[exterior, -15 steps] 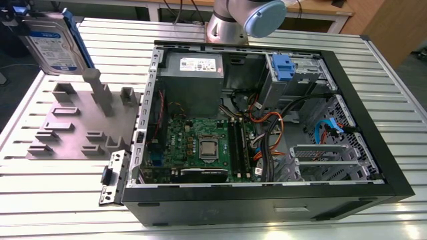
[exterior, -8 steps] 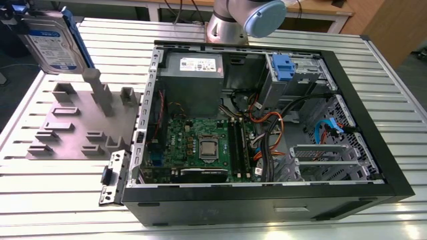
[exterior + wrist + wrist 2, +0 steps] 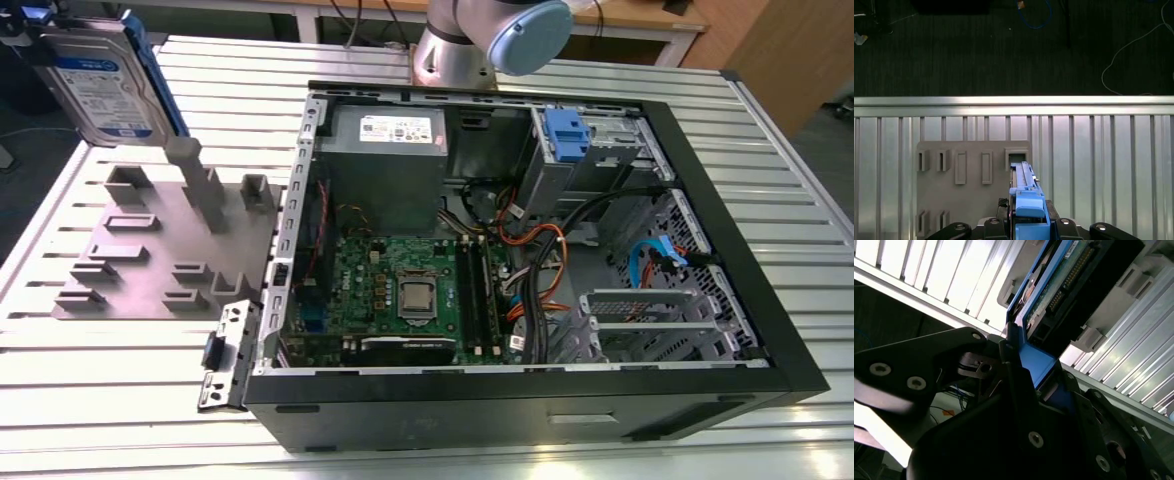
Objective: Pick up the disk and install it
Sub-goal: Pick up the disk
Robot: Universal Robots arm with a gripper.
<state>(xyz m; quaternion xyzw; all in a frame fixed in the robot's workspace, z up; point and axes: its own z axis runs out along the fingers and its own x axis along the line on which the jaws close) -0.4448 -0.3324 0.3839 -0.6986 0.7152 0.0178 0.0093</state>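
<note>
One disk [image 3: 1023, 181], a flat silver-grey slab in a blue plastic carrier [image 3: 1029, 210], projects edge-on from the gripper [image 3: 1016, 352], whose fingers are clamped on the carrier's end. Beyond the gripper's tips lies a matt grey slotted holder [image 3: 974, 170] on the ribbed aluminium table [image 3: 1114, 160]; the open computer case [image 3: 534, 250] sits well to one side. Your grip bears on smooth, flexible plastic, so the drive could pivot, slip, or snag the case's sheet-metal rim and loose cables [image 3: 527, 235].
</note>
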